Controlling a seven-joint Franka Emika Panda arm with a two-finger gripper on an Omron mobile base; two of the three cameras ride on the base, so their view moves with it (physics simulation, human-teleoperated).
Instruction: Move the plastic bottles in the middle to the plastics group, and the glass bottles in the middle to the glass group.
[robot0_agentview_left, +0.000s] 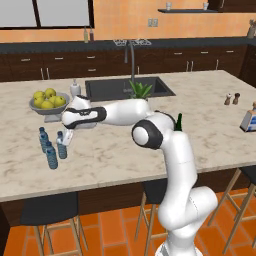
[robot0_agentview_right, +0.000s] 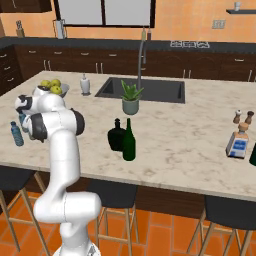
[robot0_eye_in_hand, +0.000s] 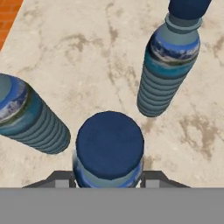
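My gripper (robot0_agentview_left: 66, 136) reaches down at the left end of the counter, shut on a small clear plastic bottle (robot0_agentview_left: 61, 145) with a blue label. In the hand view its blue cap (robot0_eye_in_hand: 109, 144) sits between my two fingertips (robot0_eye_in_hand: 153, 178). Two like bottles of the plastics group stand close by: one (robot0_eye_in_hand: 168, 61) just beyond, one (robot0_eye_in_hand: 30, 116) to the side, also seen as a bottle (robot0_agentview_left: 43, 137) and a bottle (robot0_agentview_left: 51, 155). The glass bottles stand mid-counter: a squat black flask (robot0_agentview_right: 116, 135) and a taller dark green bottle (robot0_agentview_right: 129, 141).
A bowl of yellow fruit (robot0_agentview_left: 48, 102) and a white soap dispenser (robot0_agentview_left: 75, 89) stand behind the group. A sink (robot0_agentview_left: 127, 87) and potted plant (robot0_agentview_right: 130, 100) lie further back. Shakers (robot0_agentview_left: 231, 99) and a boxed bottle (robot0_agentview_right: 237, 142) sit at the right. Stools (robot0_agentview_left: 50, 210) stand below the counter edge.
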